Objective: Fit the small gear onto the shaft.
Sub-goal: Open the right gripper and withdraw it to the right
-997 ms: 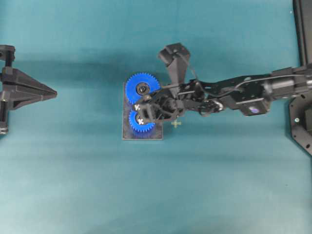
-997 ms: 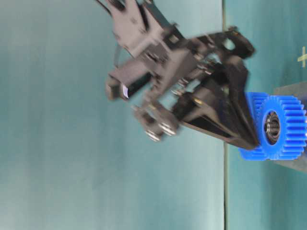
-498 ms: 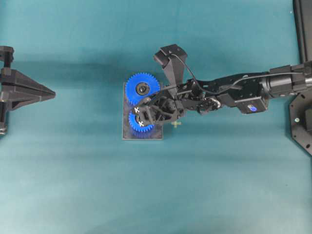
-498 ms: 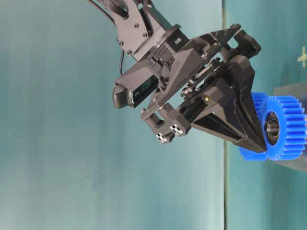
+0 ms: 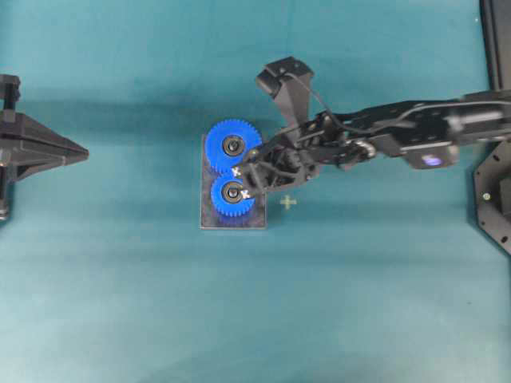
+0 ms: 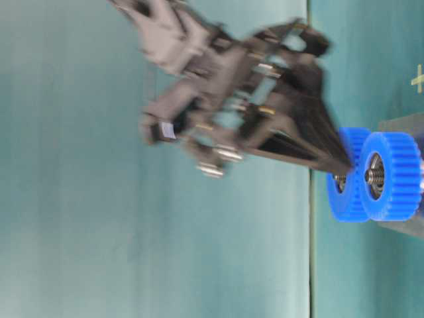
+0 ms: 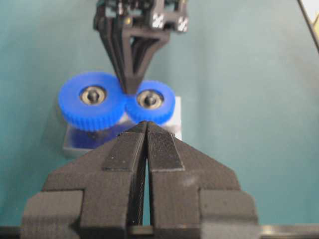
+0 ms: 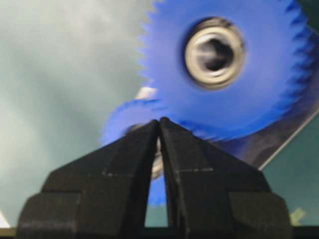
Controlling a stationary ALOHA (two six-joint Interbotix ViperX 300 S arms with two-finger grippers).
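The small gear [image 5: 233, 194] lies flat on the grey plate [image 5: 209, 222], meshed with the larger blue gear [image 5: 233, 146]. The left wrist view shows both, the small gear [image 7: 149, 101] on the right. The shaft's end shows in the small gear's hole. My right gripper [image 5: 242, 175] is shut and empty, its tip [image 7: 130, 88] in the notch between the two gears. In the right wrist view the right gripper [image 8: 159, 122] partly covers the small gear [image 8: 122, 122]. My left gripper [image 5: 84, 150] is shut, far to the left.
A small yellow cross mark [image 5: 288, 203] is on the teal mat just right of the plate. Black frame parts [image 5: 495, 199] stand along the right edge. The right arm [image 5: 399, 136] stretches over the mat from the right.
The right gripper has drawn back off the small gear, uncovering the small gear on the plate. The left gripper has not moved.
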